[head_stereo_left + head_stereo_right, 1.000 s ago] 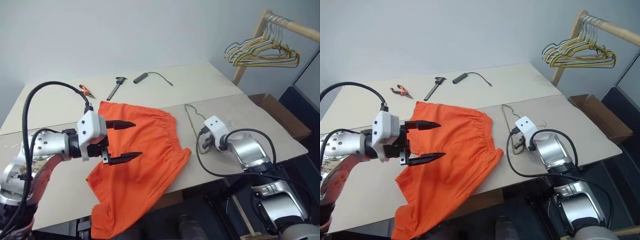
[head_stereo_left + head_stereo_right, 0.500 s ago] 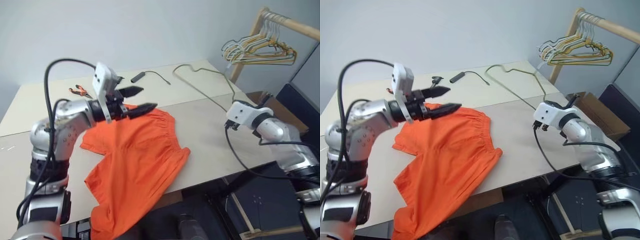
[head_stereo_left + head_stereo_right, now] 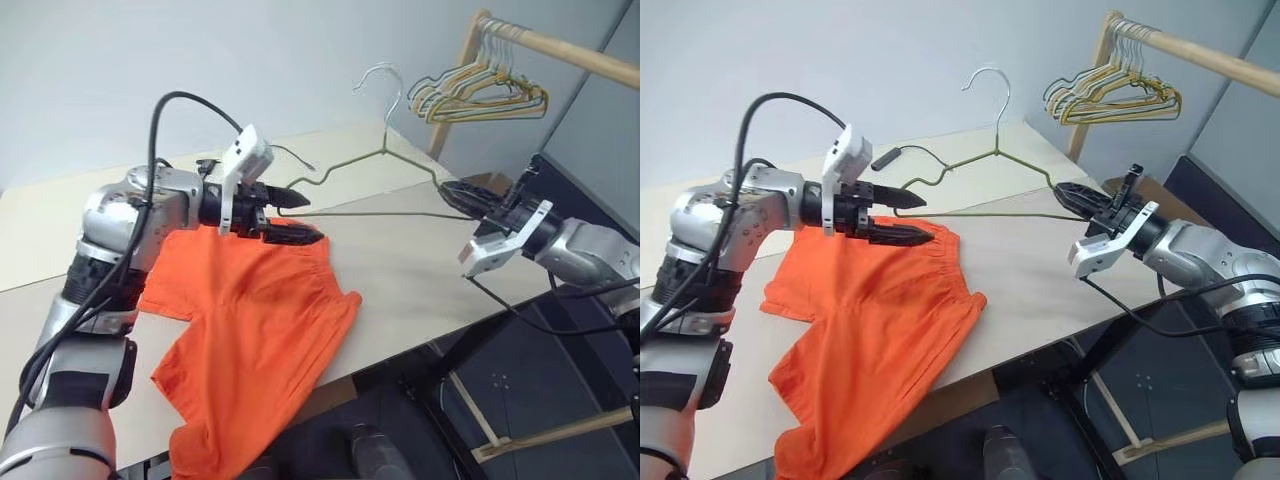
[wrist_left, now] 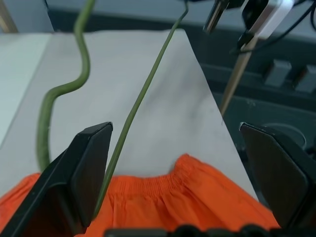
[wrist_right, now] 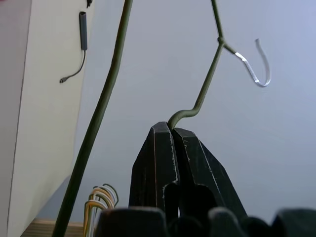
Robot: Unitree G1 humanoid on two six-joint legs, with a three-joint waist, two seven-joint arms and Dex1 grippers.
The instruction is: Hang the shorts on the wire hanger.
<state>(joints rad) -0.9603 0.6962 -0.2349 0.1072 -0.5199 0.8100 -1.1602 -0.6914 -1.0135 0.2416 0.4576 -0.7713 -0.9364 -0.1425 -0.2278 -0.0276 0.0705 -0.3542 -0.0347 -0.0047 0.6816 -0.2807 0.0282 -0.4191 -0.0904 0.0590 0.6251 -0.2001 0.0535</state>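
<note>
The orange shorts (image 3: 250, 330) lie flat on the table, one leg hanging over the near edge. My right gripper (image 3: 450, 192) is shut on the right corner of the wire hanger (image 3: 997, 140) and holds it upright above the table, hook at the top. In the right wrist view the shut fingers (image 5: 163, 148) pinch the wire at its bend. My left gripper (image 3: 312, 221) hovers open over the shorts' waistband (image 4: 163, 185) at the hanger's left end. In the left wrist view the hanger's bottom wire (image 4: 143, 94) runs between the open fingers, close to one of them.
A bunch of yellow, green and white hangers (image 3: 480, 100) hangs on a wooden rail (image 3: 560, 45) at the back right. A black cabled tool (image 3: 888, 157) lies at the far side of the table (image 3: 400, 270). The table's right edge drops off below my right arm.
The right gripper has lifted the hanger off the table and rolled it upright. The left gripper has risen and moved right to the hanger's left end. The camera has swung right.
</note>
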